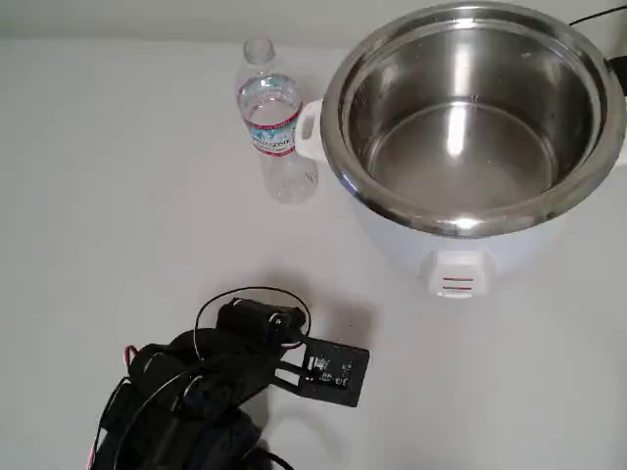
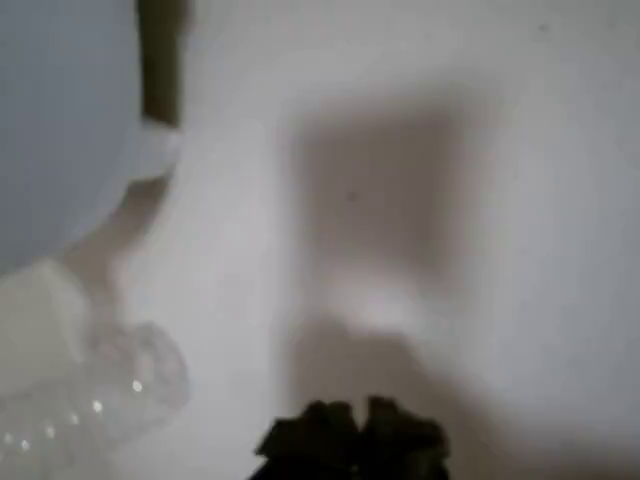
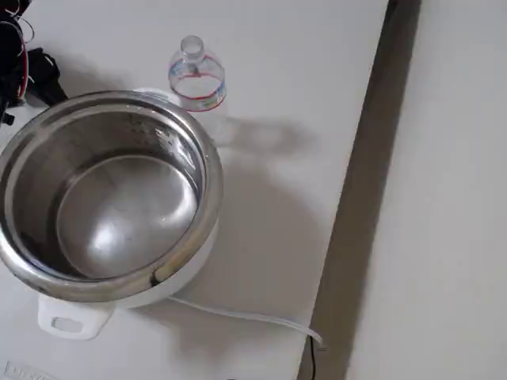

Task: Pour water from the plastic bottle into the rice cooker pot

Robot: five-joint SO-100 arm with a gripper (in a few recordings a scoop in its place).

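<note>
One bottle [image 1: 271,122] stands upright, uncapped, just beside the cooker pot [image 1: 470,117]. Gripper [image 2: 350,440] sits well apart, holding nothing; jaws fully shut. Water in pot: possibly some, unclear.

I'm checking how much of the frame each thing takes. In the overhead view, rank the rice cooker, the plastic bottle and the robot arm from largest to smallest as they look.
1. Rice cooker, clearly largest.
2. Robot arm, partly cut off by the frame edge.
3. Plastic bottle, smallest.
</note>
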